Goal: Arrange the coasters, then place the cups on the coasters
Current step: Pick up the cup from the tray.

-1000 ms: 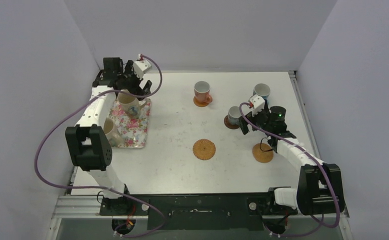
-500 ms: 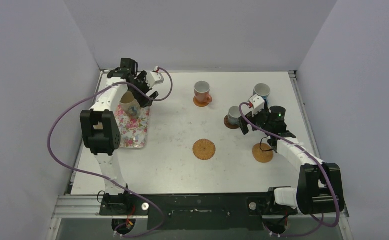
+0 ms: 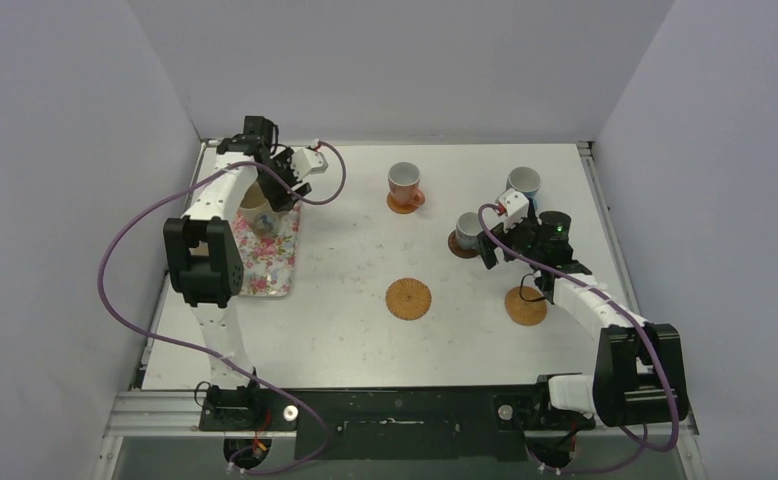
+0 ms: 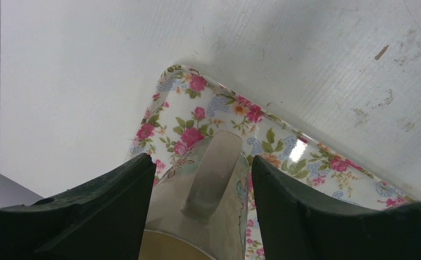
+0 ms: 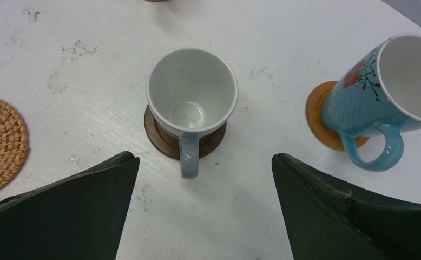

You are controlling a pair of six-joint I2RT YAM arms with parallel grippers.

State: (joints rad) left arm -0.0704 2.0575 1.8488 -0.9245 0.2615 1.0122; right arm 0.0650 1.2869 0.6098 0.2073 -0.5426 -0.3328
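The left gripper [image 4: 203,164] is seen with its jaws apart over the floral tray [image 4: 197,111], the handle of a cream mug [image 4: 211,181] lying between its fingers. The mug is not pinched yet (tray shows either side of the handle). The right gripper [image 5: 202,156] is spread wide and empty: a woven coaster [image 5: 0,141] lies off its left finger, the grey mug [image 5: 191,97] is set on the dark brown coaster [image 5: 159,138] just ahead between the fingers, and the blue mug [image 5: 360,103] stands on an orange coaster [image 5: 316,116] ahead of the right finger
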